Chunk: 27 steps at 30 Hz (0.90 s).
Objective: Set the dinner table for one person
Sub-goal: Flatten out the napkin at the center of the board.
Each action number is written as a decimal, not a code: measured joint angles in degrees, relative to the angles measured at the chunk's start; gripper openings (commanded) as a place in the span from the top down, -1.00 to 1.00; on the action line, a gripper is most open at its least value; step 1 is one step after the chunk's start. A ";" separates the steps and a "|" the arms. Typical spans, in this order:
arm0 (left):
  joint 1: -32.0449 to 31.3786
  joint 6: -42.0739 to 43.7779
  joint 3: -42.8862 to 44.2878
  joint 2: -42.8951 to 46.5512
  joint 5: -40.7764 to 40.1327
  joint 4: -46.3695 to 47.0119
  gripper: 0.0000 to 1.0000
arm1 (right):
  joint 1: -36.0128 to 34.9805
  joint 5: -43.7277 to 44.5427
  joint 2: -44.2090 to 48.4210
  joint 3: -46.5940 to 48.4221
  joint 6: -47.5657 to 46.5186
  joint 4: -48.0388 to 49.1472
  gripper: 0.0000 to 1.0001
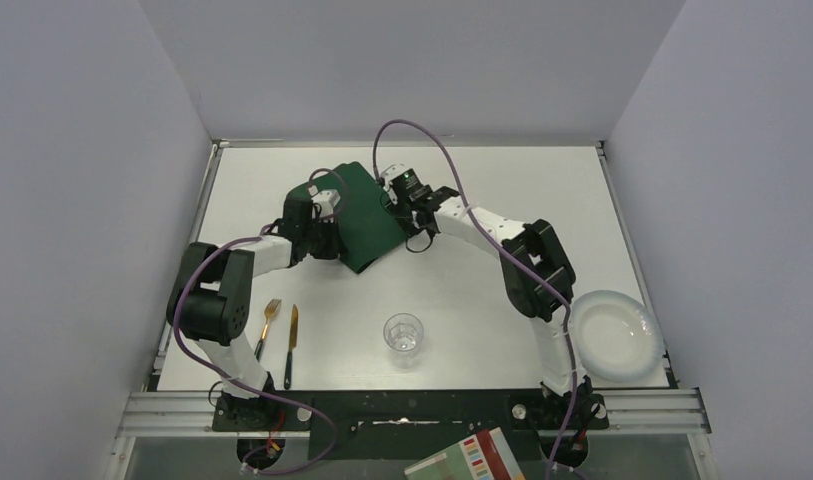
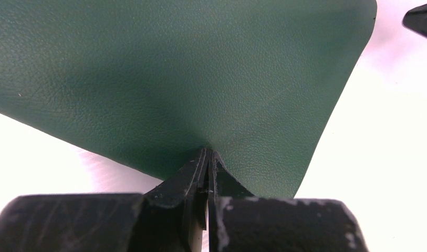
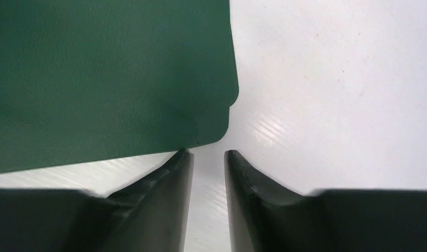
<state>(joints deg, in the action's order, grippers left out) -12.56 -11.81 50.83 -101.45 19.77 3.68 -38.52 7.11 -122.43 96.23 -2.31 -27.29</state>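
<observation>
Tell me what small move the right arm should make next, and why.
Probably ease the right claw back from the dark green rectangular leather-textured placemat: its corner lies just ahead of the open jaws, ungripped, while the left claw pinches another edge.

The green placemat [image 2: 174,79] looked like matt, fine-grained leatherette; the white dinner table [image 3: 332,79] was smooth with a faint sheen

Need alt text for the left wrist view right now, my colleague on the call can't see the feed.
The left gripper is pinched shut on the near edge of the dark green placemat, which fills most of the view. White dinner table shows at the right and lower left.
</observation>
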 measured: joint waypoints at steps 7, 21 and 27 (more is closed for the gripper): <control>-0.02 -0.07 -0.02 0.02 -0.11 0.07 1.00 | 7.93 -27.17 1.49 0.52 2.25 -1.84 -0.67; -0.11 -1.14 -0.24 0.00 -0.87 0.55 1.00 | 19.82 -61.18 9.38 -21.57 18.34 3.98 -0.83; -0.15 -1.14 -0.35 0.00 -1.20 0.74 1.00 | 15.63 -57.83 9.86 -21.16 20.63 9.14 -0.95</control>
<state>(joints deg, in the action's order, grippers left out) -12.71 -12.95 50.48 -101.45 18.57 4.43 -22.90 -50.72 -112.57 75.07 18.33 -18.15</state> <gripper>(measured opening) 0.007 0.978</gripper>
